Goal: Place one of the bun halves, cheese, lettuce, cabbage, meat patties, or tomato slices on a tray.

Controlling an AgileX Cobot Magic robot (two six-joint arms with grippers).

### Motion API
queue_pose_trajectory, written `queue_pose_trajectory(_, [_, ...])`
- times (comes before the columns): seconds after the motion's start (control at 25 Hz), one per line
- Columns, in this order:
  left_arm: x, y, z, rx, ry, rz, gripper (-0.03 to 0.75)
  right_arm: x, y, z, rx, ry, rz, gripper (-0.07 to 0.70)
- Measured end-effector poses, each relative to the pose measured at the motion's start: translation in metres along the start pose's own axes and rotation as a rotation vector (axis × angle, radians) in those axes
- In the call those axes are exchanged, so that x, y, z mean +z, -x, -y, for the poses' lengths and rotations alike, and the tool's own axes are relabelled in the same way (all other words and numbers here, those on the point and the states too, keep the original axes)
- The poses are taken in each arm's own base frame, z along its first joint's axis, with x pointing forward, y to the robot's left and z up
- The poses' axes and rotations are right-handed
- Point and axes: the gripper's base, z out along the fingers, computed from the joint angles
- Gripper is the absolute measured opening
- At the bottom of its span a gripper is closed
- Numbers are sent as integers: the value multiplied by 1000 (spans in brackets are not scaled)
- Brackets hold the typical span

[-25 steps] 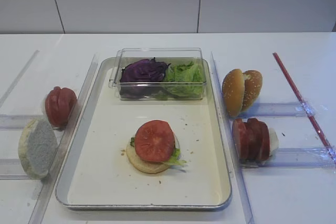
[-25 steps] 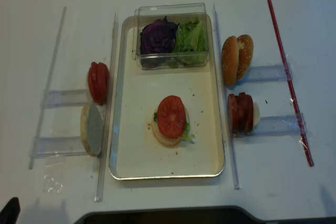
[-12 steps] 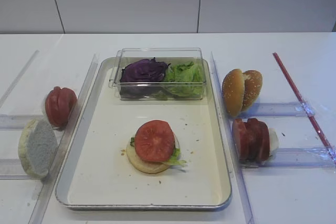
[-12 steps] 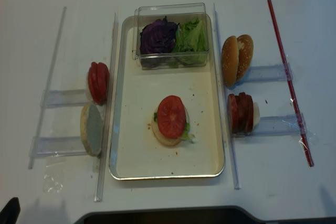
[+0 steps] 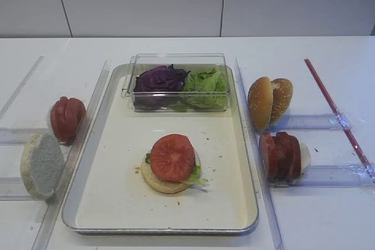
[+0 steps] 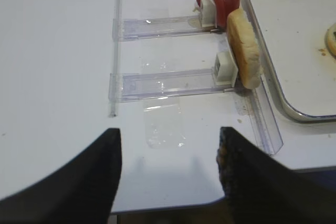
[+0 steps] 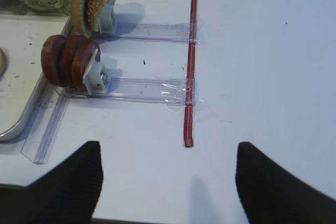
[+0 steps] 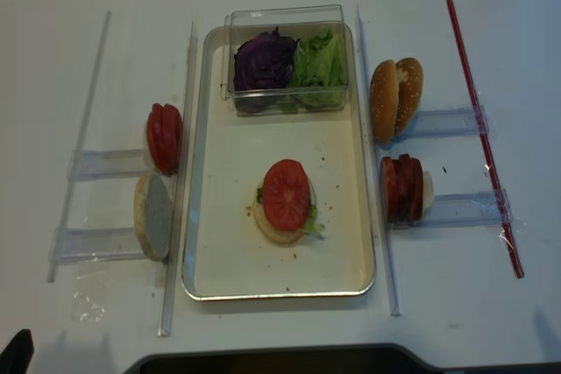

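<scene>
Tray [image 5: 243, 162] at centre – stack already on it: bottom bun half [image 5: 159, 183], lettuce leaf [image 5: 195, 174] peeking out, tomato slice [image 5: 172, 157] on top.

Clear box [image 5: 176, 62] at tray's 12 o'clock holds purple cabbage [image 5: 159, 78] and spare lettuce.

Meat patties [image 5: 281, 154] upright in rack at 3 o'clock, off tray; sesame bun halves [image 5: 268, 101] at 2 o'clock.

More tomato slices [image 5: 66, 117] and lone bun half [image 5: 41, 164] at 9 o'clock.

Left gripper [image 6: 170, 182] and right gripper [image 7: 168, 182] – fingers spread apart, empty, pulled back near table edge.

Judgement: patty or another layer left to place.
</scene>
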Motion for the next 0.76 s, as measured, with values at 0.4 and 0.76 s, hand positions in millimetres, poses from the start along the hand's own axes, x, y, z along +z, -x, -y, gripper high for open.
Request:
queue_pose_trajectory(0.4, [0,0,0,0,0,0,417,0,0,0,0,0,0,562])
queue_pose_trajectory(0.76, [0,0,0,0,0,0,417,0,0,0,0,0,0,562])
